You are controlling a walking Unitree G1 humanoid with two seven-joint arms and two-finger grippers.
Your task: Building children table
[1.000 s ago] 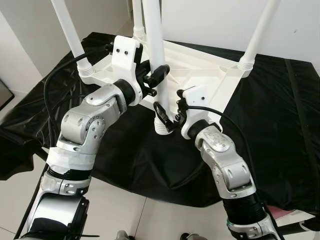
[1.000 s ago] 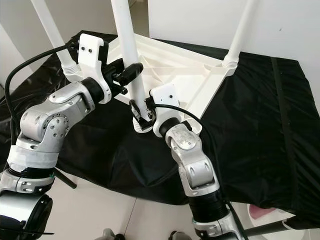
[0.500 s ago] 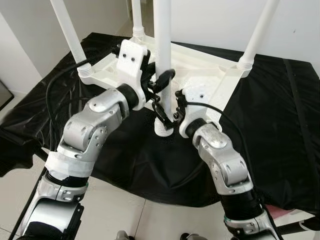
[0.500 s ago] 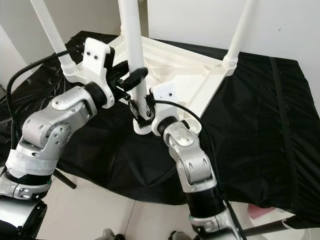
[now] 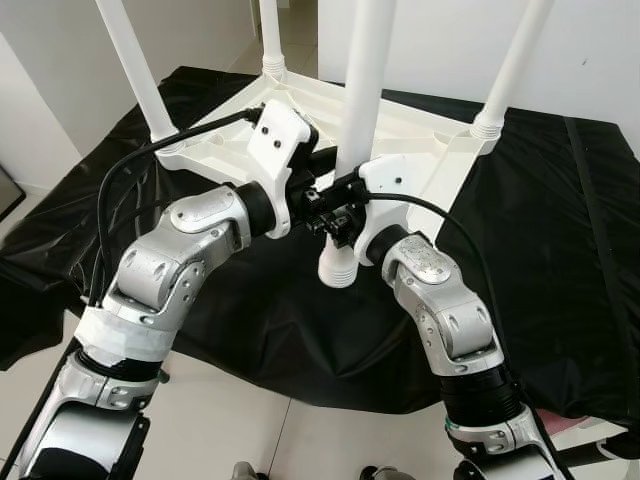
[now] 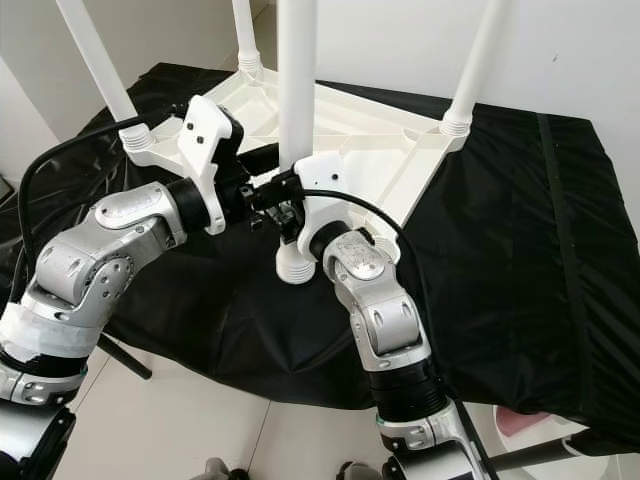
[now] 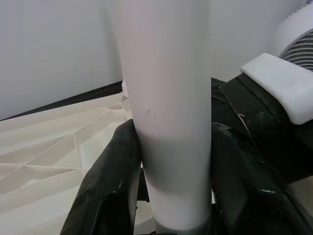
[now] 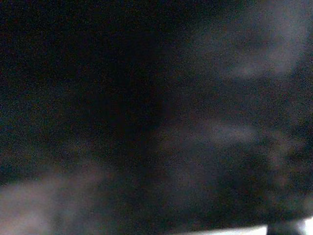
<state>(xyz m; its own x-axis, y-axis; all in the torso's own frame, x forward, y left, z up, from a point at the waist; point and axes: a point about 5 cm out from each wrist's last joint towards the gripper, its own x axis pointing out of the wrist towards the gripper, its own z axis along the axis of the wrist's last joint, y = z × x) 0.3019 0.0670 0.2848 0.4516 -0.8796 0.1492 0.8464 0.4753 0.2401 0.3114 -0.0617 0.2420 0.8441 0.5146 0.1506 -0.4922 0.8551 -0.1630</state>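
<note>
A white children's table (image 5: 425, 140) lies upside down on a black cloth. Three white legs stand up from its corners: left (image 5: 135, 70), back (image 5: 270, 35) and right (image 5: 512, 65). A fourth white leg (image 5: 362, 100) is held nearly upright in front of the near corner. Its ribbed end (image 5: 337, 268) hangs over the cloth, apart from the table. My left gripper (image 5: 322, 192) is shut on this leg, and the left wrist view shows its fingers (image 7: 115, 186) clasping both sides. Right beside it, my right gripper (image 5: 342, 222) clamps the same leg from the other side. The right wrist view is dark.
The black cloth (image 5: 545, 250) covers the whole work surface and hangs over its front edge. Pale floor tiles (image 5: 220, 420) lie below. White walls stand close behind the table. Something pink (image 5: 560, 428) sits low at the right.
The held leg has swung from leaning left to nearly upright, tilting slightly right. My left gripper has moved sideways and now sits right beside the right gripper.
</note>
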